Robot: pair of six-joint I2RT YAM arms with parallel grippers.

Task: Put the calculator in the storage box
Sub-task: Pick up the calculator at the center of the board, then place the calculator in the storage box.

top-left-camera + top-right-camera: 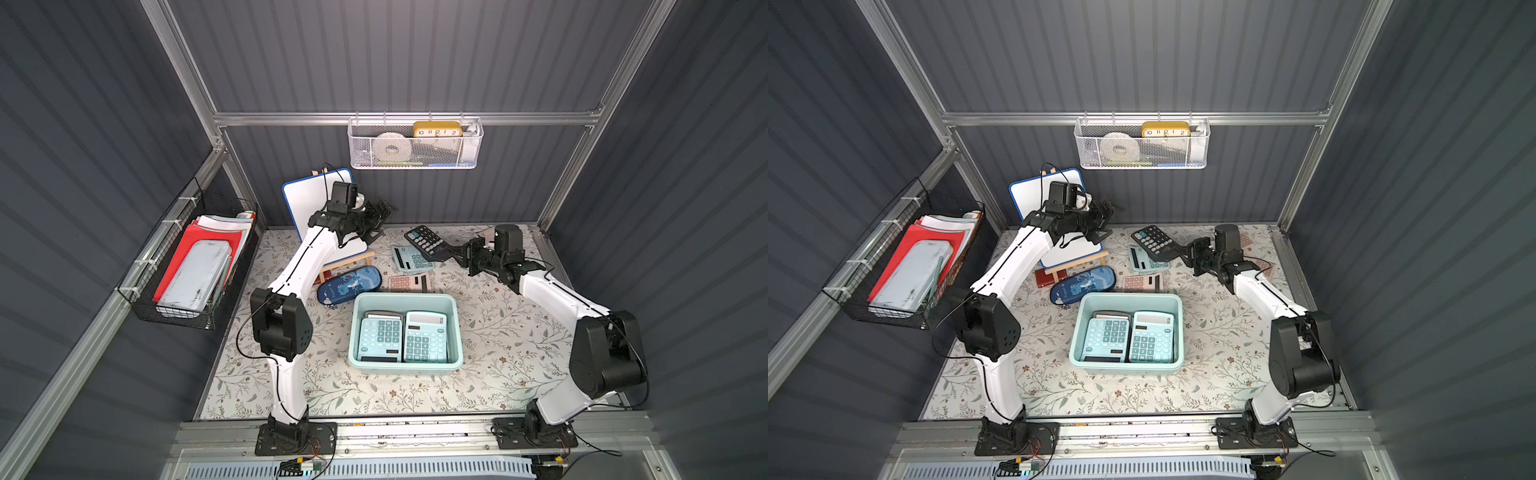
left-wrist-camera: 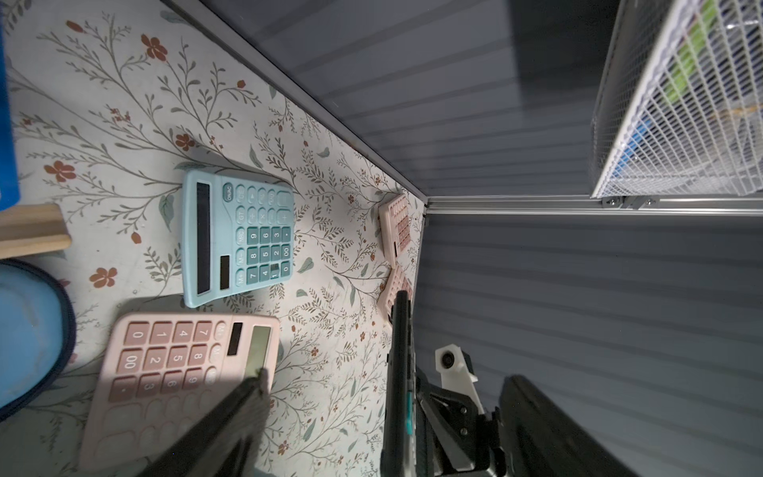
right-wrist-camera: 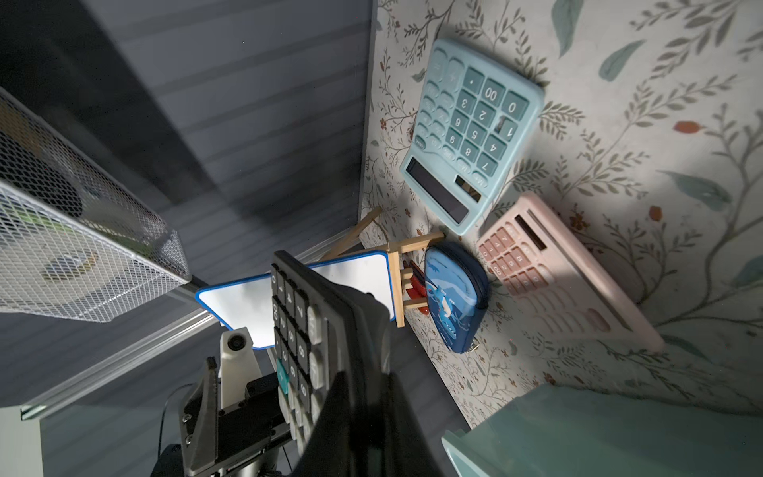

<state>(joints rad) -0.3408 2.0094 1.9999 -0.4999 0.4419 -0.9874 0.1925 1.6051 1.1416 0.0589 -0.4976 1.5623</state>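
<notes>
Step in hand: the black calculator (image 1: 424,241) is held up in the air over the far part of the table (image 1: 498,332). It is not yet over the storage box (image 1: 407,296).
Right hand (image 1: 446,251): clamped tight on one end of the black calculator.
Left hand (image 1: 380,222): its fingers are spread apart and nothing is held. It hangs in front of the white board (image 1: 309,195).
Where the box is: in the middle of the table, well apart from the black calculator.
Next move: the black calculator needs to be passed to the left hand, then brought over the box and let down. The bottom of the box is already covered, so it will likely have to be laid flat on top before the hand is opened.
Black calculators: one, in the right hand.
Blue-green calculators: three. Two lie side by side in the box (image 1: 380,336) (image 1: 426,336), and one lies on the table (image 1: 409,258) under the black one.
Pink calculators: three. One lies just behind the box (image 1: 409,282), and two by the far wall (image 2: 395,225) (image 2: 399,285).
Storage boxes: one.
Not sure: a grey edge shows behind one calculator in the box. Whether another lies under it cannot be told.
</notes>
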